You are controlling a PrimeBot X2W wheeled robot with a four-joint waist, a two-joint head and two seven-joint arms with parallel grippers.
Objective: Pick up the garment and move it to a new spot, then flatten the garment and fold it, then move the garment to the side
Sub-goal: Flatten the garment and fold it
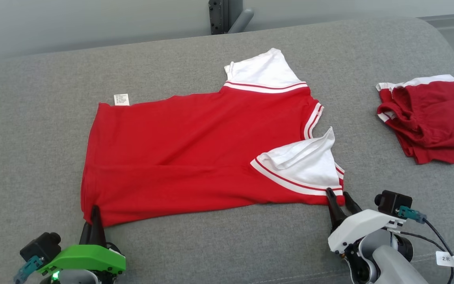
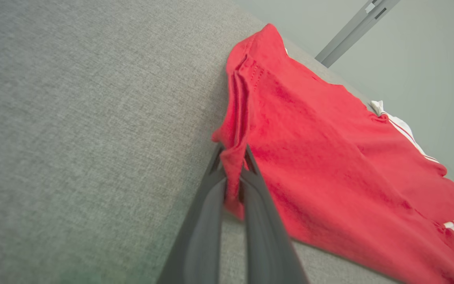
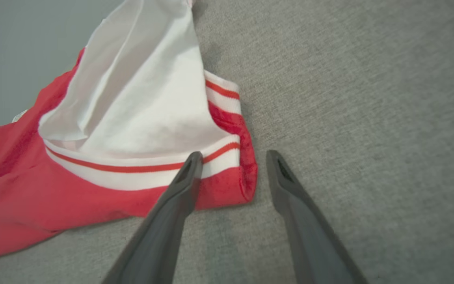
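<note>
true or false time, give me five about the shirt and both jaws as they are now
1. The left jaws are shut on the shirt's hem corner. True.
2. The right jaws are shut too. False: they stand open, one on each side of the shirt's corner below the near sleeve.
3. A second red garment lies apart, to the shirt's right. True.
4. The shirt is folded in half. False: it lies spread out on the grey surface.
5. A white label sticks out at the shirt's far left corner. True.
</note>
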